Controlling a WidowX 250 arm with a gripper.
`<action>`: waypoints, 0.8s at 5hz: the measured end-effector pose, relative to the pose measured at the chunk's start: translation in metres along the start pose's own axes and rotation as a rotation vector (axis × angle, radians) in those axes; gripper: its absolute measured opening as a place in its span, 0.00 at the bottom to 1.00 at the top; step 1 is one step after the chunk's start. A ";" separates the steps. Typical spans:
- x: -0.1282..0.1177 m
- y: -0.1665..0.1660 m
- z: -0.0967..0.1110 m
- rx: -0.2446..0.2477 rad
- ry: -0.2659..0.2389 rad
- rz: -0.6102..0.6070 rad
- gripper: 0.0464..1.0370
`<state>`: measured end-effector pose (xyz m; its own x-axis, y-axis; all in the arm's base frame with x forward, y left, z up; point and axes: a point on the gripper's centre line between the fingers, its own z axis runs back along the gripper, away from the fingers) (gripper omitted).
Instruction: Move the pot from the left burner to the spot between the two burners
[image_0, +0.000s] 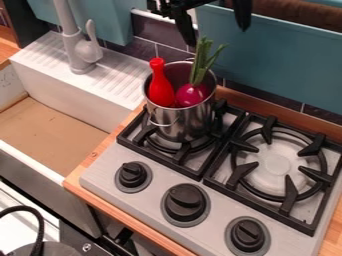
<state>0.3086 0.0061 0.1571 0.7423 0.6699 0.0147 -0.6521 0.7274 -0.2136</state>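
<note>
the fingers (184, 29) hung wide apart above the pot (188, 121), which sat on the left burner (182, 154); they gripped nothing. if they closed on the tall leaves (201, 60) rather than the rim (215, 86), the pot might tip. it stood upright, long axis vertical, wire handle (161, 124) toward the knobs (185, 200).

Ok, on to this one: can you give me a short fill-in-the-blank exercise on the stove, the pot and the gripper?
The pot stands on the ____ burner, seen from the camera. The bottle in the pot is ____ in colour. The front of the stove has ____ knobs. The gripper has ____ between its fingers.

Missing words: left; red; three; nothing.
</note>
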 end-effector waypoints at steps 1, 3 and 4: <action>-0.002 0.003 -0.009 0.021 0.030 -0.007 0.96; 0.015 0.033 -0.010 0.050 0.029 -0.258 0.96; 0.031 0.046 0.007 0.023 0.018 -0.312 0.96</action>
<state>0.3005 0.0615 0.1546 0.9098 0.4108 0.0587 -0.3952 0.9010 -0.1790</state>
